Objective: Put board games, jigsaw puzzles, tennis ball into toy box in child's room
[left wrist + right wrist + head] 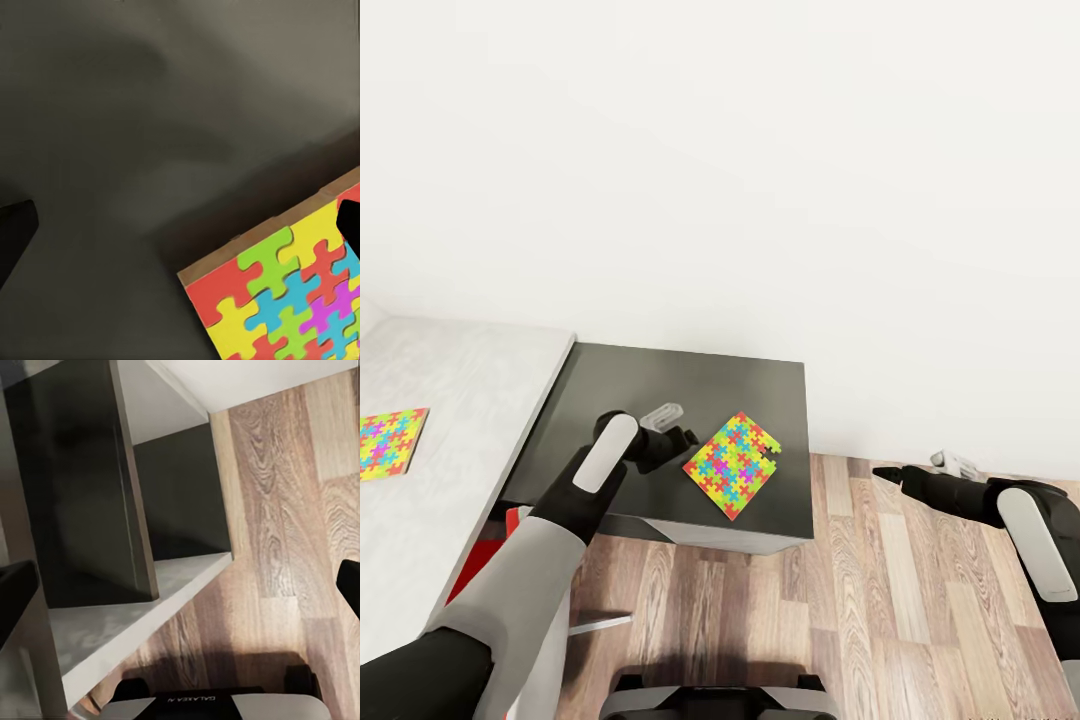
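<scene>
Plain white wall behind, wood-plank floor [920,600], dark worktop [660,380] in front of the robot.

Left claw [678,437] hangs low over the worktop just beside the jigsaw puzzle [732,466], fingers spread wide with nothing between them. In its wrist view the dark fingertips [15,240] sit at the frame edges and the jigsaw puzzle [289,296] lies off to one side, not centred between them. So it reads as an approach pose, not yet a grasp: the claw probably needs to shift toward the puzzle's near corner, since the piece lies flat and thin.

Puzzle rests flat on the worktop near its front edge, turned diagonally, apart from the claw as far as can be told.

Right claw [895,476] is held out over the floor, well away from the worktop, likely parked clear of the left arm. Its wrist view shows fingertips [15,592] far apart, empty.

Second jigsaw puzzle [390,442] lies flat on the light grey surface [470,370] at left.
</scene>
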Motion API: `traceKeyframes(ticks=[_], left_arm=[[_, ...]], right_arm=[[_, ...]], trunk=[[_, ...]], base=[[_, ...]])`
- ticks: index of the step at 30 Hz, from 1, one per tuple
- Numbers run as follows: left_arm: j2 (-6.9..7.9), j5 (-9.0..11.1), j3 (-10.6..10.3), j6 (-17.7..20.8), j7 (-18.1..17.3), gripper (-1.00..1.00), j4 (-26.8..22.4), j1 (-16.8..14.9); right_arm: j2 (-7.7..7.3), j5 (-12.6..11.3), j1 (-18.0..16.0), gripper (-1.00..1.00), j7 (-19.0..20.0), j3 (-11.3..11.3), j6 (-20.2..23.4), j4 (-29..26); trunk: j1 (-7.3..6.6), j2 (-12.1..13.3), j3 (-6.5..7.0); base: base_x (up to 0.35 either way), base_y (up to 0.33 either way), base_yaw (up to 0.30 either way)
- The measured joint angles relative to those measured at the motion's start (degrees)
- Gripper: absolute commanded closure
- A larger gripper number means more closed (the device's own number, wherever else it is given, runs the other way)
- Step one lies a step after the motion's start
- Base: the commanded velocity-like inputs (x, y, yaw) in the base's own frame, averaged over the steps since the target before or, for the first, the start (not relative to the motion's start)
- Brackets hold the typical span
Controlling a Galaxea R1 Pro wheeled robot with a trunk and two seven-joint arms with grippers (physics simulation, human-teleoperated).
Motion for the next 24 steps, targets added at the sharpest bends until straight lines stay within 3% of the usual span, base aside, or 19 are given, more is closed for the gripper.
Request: traceKeyframes(ticks=[24], left_arm=[[-0.07,-0.02,0.00,-0.34,-1.04,-1.00,0.13,-0.30]], right_arm=[[-0.01,-0.06,0.01,-1.00,0.18,-0.02,0.00,0.01]], trunk=[[0.15,0.00,0.00]], base=[[0.000,0.000,-0.255]])
